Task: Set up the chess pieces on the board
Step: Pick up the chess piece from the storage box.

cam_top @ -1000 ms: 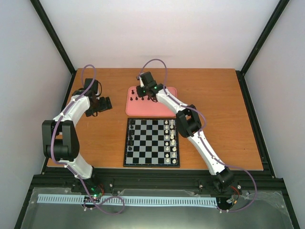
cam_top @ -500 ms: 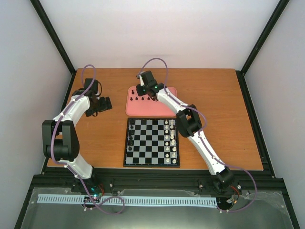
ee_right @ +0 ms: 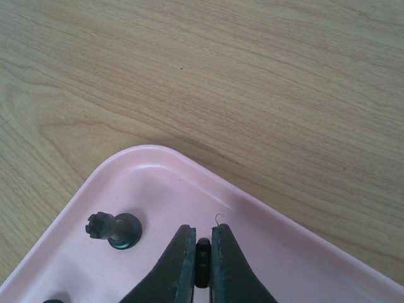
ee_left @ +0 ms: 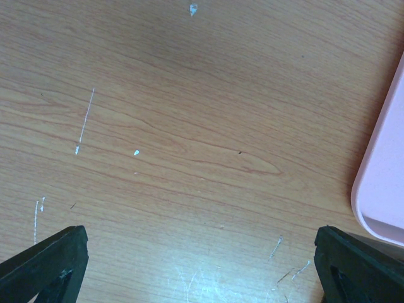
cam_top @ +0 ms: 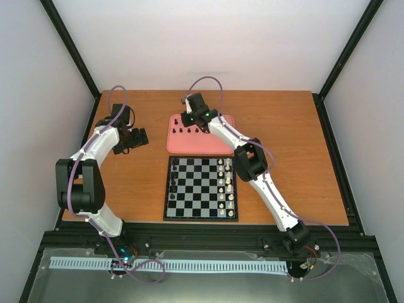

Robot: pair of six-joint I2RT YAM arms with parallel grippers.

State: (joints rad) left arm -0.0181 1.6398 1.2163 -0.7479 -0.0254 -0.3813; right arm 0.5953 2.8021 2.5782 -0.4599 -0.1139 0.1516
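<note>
The board (cam_top: 201, 188) lies mid-table with white pieces along its right columns and a few black chess pieces (cam_top: 174, 181) on its left column. More black pieces (cam_top: 182, 130) stand on the pink tray (cam_top: 214, 146) behind it. My right gripper (ee_right: 202, 245) is over the tray's corner, shut on a small black piece (ee_right: 202, 259). A black rook (ee_right: 113, 228) stands just left of it. My left gripper (cam_top: 136, 140) hovers over bare wood left of the tray, its fingertips (ee_left: 47, 265) wide apart and empty.
The pink tray's edge (ee_left: 385, 183) shows at the right of the left wrist view. Black frame posts (cam_top: 72, 50) and pale walls enclose the table (cam_top: 284, 139).
</note>
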